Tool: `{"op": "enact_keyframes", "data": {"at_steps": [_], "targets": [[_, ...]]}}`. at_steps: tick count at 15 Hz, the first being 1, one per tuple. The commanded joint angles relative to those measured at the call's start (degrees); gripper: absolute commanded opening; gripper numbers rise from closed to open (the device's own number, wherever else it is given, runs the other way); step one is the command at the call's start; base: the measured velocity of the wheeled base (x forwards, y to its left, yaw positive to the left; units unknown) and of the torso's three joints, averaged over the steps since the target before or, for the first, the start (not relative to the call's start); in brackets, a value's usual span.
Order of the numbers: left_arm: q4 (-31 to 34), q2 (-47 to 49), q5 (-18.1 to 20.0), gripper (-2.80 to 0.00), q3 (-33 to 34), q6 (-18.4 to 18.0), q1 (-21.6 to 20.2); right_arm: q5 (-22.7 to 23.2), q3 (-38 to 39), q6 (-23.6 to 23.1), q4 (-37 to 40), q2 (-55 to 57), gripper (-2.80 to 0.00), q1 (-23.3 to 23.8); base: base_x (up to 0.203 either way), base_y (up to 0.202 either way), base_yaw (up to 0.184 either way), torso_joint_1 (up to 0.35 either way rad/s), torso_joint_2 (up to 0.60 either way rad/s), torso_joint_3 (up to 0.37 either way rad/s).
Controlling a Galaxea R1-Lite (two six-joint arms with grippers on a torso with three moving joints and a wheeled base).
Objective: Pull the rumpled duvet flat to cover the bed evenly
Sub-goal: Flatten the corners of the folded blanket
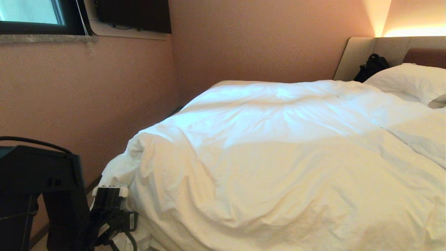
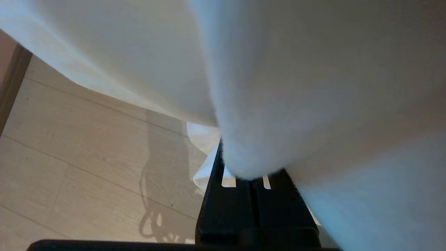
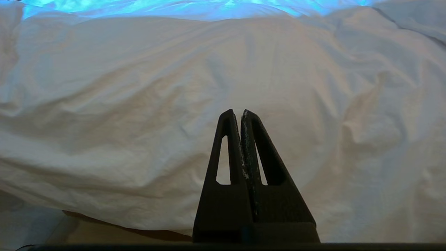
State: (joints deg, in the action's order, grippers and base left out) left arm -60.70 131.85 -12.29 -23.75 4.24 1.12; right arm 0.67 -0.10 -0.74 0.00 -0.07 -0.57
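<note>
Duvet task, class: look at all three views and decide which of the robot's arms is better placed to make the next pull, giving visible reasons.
Probably left. The left gripper is shut on the duvet at its hanging corner above the floor. The right gripper is shut on nothing, short of the cloth.

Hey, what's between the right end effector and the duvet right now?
Nothing. In the right wrist view the right end effector, fingers pressed together, points at the duvet with only open air between them; whether its tips touch the fabric can't be told.
</note>
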Motion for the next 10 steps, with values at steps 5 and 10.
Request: {"op": "enact_keyframes", "data": {"at_steps": [5,10], "targets": [[0.0,-7.8,0.0,-2.80,0.4,0.3,0.0,0.0,0.0,0.0,0.0,0.1,-2.80,0.0,0.000,0.000,0.000,0.000,0.00,0.000],[3.8,-22.9,-0.2,-2.80,-1.6,0.1,-0.5,0.0,0.0,0.0,0.0,0.1,-2.80,0.0,0.000,0.000,0.000,0.000,0.00,0.000]]}}
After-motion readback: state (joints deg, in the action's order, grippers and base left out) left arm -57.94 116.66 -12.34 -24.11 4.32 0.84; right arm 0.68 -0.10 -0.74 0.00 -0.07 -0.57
